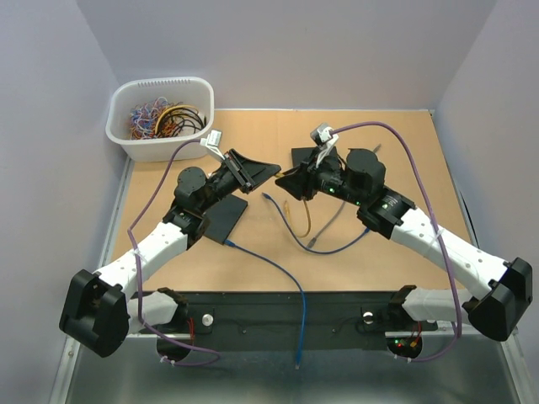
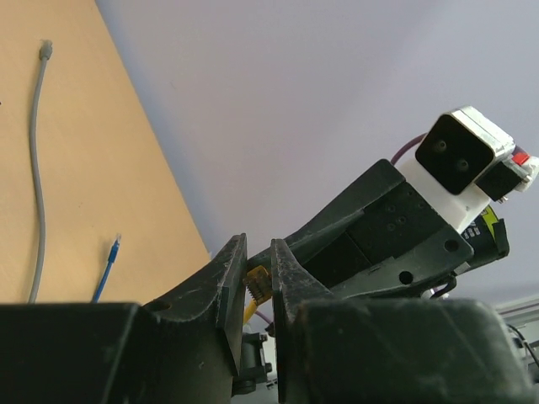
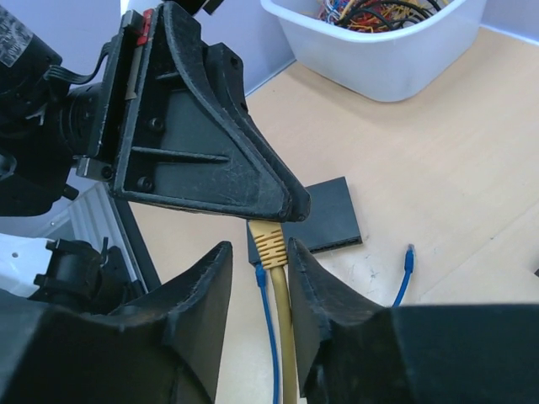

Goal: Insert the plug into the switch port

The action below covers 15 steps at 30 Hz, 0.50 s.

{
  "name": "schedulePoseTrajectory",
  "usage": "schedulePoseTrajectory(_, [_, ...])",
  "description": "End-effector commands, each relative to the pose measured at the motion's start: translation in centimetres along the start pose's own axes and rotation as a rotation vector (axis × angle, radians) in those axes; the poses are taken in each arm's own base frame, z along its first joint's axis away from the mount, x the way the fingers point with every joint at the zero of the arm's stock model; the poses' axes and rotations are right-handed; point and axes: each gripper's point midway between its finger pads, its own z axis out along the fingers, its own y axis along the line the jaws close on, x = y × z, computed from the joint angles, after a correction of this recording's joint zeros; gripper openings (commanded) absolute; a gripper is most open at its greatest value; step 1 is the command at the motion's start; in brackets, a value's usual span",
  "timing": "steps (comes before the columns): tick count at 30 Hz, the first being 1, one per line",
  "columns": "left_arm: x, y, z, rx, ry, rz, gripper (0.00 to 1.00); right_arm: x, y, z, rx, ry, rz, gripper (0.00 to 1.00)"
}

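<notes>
Two arms (image 1: 156, 246) raised tip to tip, left jaws pinching yellow plug (image 3: 269, 241), right jaws narrowly parted around its cable (image 3: 285, 337), two blue cables (image 3: 404, 273), one white bin (image 1: 160, 151).

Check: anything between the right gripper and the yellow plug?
Nothing visible. The yellow plug sits between the open jaws of the right gripper, with a gap showing on one side. The left gripper is clamped on the plug's tip, so the connector end is covered.
</notes>
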Motion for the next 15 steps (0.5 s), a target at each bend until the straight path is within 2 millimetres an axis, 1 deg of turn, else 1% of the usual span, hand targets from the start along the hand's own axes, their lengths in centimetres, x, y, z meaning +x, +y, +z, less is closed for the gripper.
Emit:
schedulePoseTrajectory(1, [-0.3, -3.6, -0.3, 0.104, 0.002, 0.08, 0.0, -2.6, 1.8, 0.3, -0.063, -0.064, -0.004, 0.35])
schedulePoseTrajectory(7, [-0.2, -3.2, -0.3, 0.097, 0.009, 0.083, 0.0, -3.1, 1.8, -0.1, -0.051, -0.091, 0.002, 0.27])
schedulePoseTrajectory(10, [-0.1, -3.0, -0.2, 0.095, 0.013, 0.085, 0.0, -3.6, 1.8, -0.3, -0.045, -0.11, 0.005, 0.27])
schedulePoseTrajectory(15, [0.1, -2.7, -0.2, 0.089, 0.021, 0.09, 0.0, -4.0, 1.7, -0.5, -0.034, -0.123, 0.014, 0.32])
